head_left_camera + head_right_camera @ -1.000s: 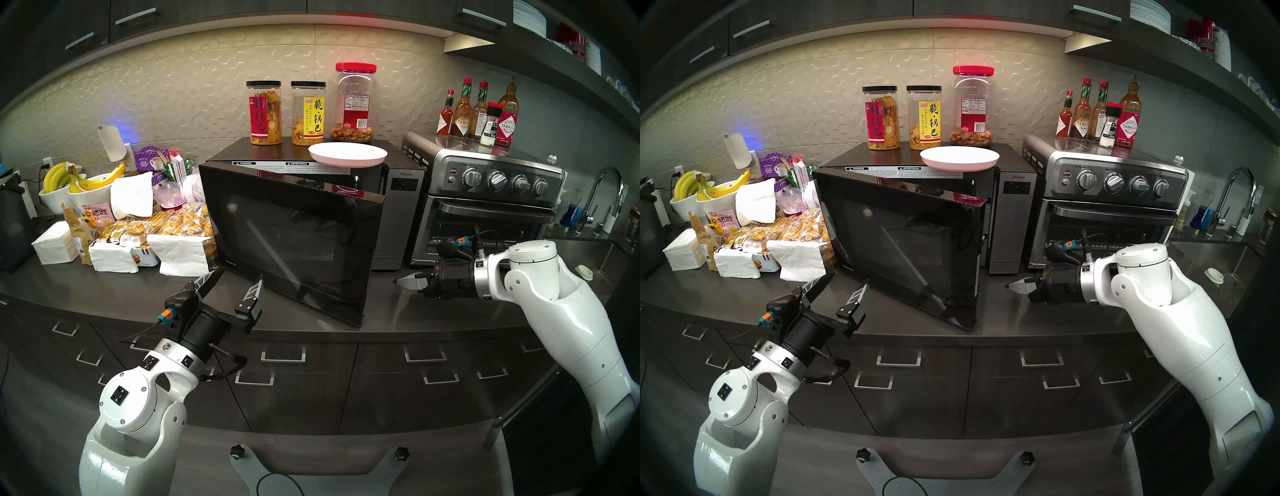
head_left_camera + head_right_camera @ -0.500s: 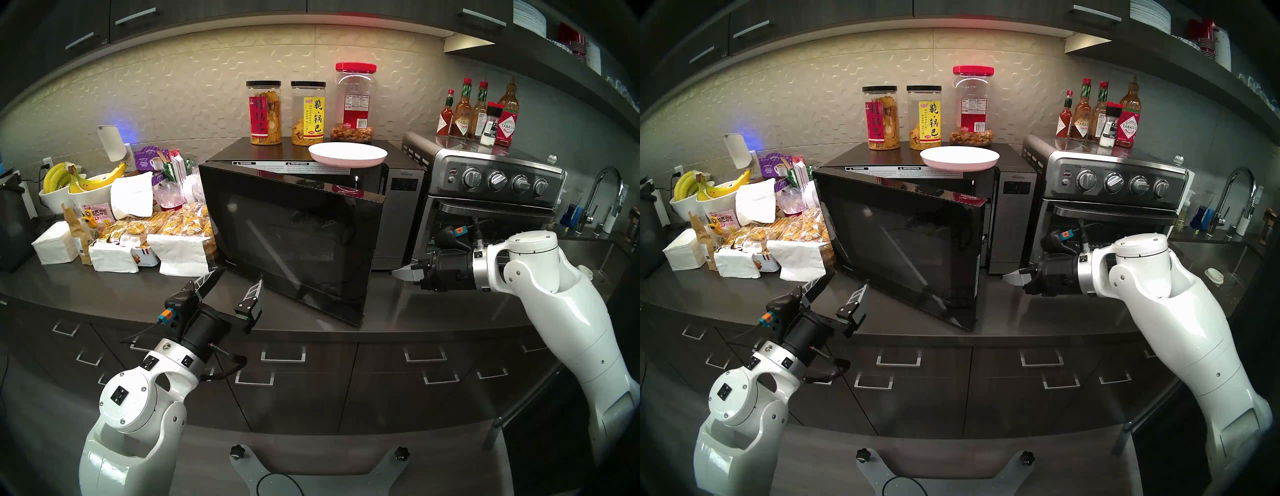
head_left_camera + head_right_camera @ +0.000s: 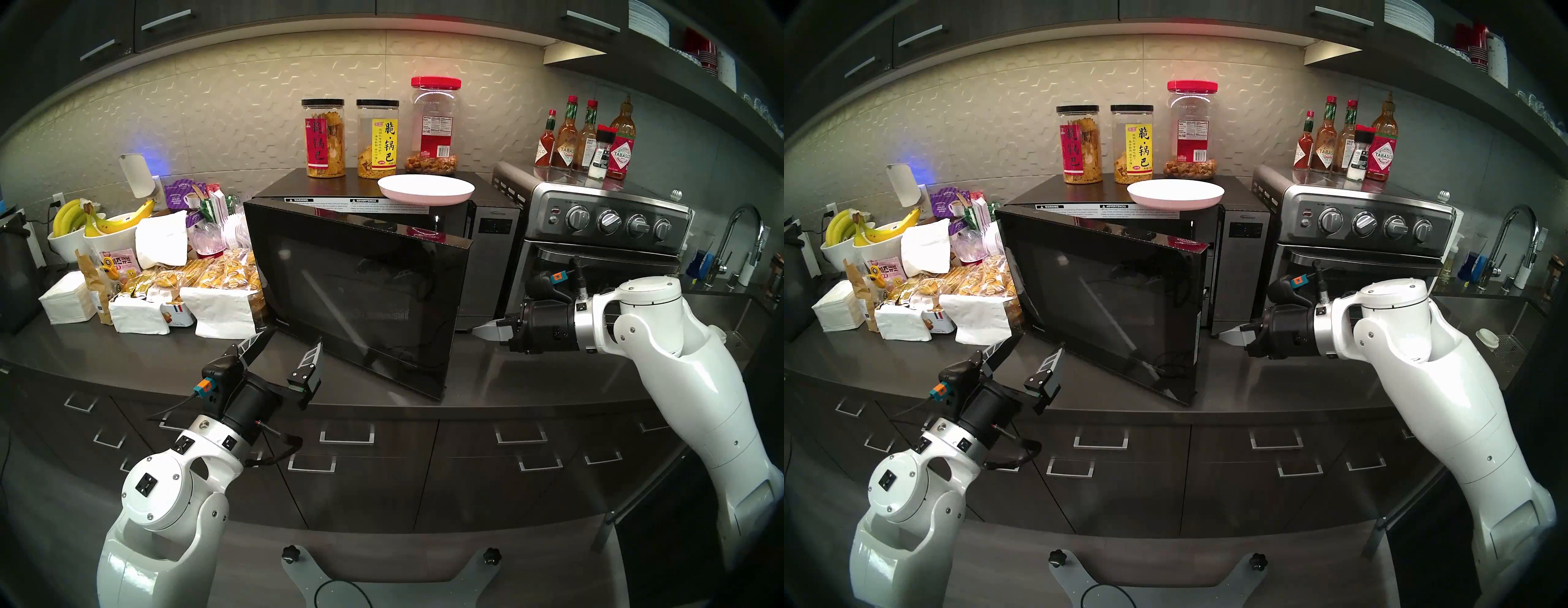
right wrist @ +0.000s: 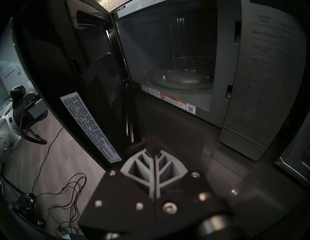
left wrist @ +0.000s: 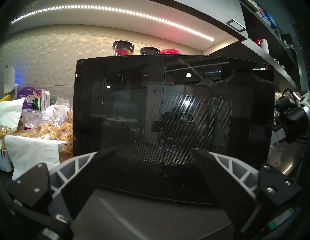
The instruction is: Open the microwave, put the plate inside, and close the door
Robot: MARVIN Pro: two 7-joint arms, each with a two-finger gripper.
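Right end effector: the right end effector (image 3: 488, 330), grey ribbed fingers on a black wrist, is clenched on nothing; it hangs over the bare grey tabletop (image 3: 530, 382) near the free edge of the door, its tip aimed at the gap. I judge it sits there to get behind the door and push it wider.
Left end effector: the left end effector (image 3: 285, 346), black fingers with grey ribs, is spread wide and empty, facing the door's outer glass without touching it; likely just waiting.
Door: the wide glossy black glass door (image 3: 356, 305) stands partly swung out on its left hinge, not yet wide enough for a plate, by my guess.
Microwave: the large black boxy microwave (image 3: 494, 271) shows its grey cavity and glass turntable (image 4: 182, 78) only in the right wrist view.
Plate: the round shallow white plate (image 3: 425, 190) rests on the microwave's top, at the front right, in front of three clear snack jars (image 3: 377, 138); untouched, so loading has not begun.
Neighbour: the steel toaster oven with knobs (image 3: 606, 237) stands close on the right, leaving that arm little room.
Hidden: from the head views the door covers nearly all the cavity; the wrist view is dim, so whether the turntable is clear I cannot fully tell. The hinge side is in plain view.
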